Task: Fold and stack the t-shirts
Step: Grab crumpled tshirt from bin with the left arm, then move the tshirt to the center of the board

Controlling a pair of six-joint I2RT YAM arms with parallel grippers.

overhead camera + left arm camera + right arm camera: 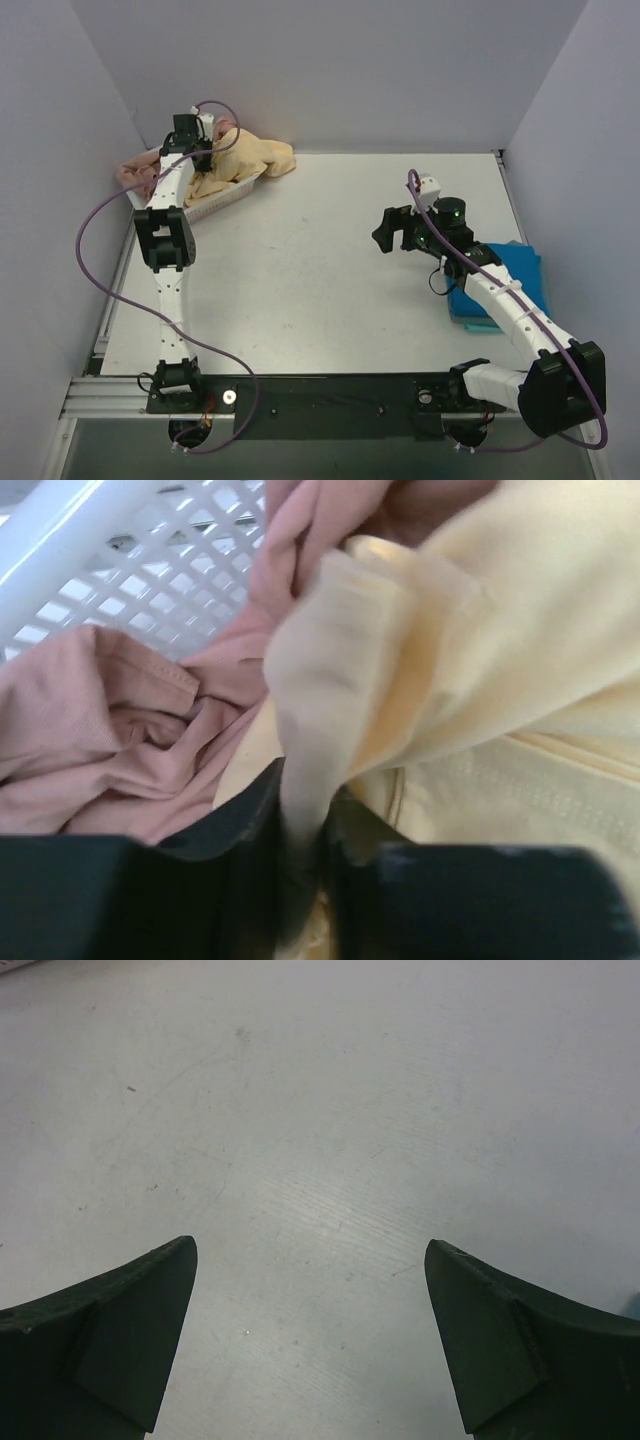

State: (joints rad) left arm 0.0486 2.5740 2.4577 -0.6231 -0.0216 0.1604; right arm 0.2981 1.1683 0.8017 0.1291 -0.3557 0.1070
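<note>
The pale yellow t-shirt (255, 155) lies bunched in a white basket (222, 198) at the back left and spills over its right rim. My left gripper (200, 152) is down in the basket, shut on a fold of this yellow shirt (480, 630); the cloth is pinched between its black fingers (250, 850). The blue t-shirt (522, 272) lies folded flat at the table's right edge, partly under my right arm. My right gripper (392, 230) is open and empty above the bare table, left of the blue shirt; the right wrist view shows its gap (310, 1300) over bare tabletop.
A pink garment (110, 740) lies crumpled in the basket beside the yellow shirt and also shows in the top view (135, 170). The basket's lattice wall (140, 570) is close behind it. Walls enclose the table at the back, left and right.
</note>
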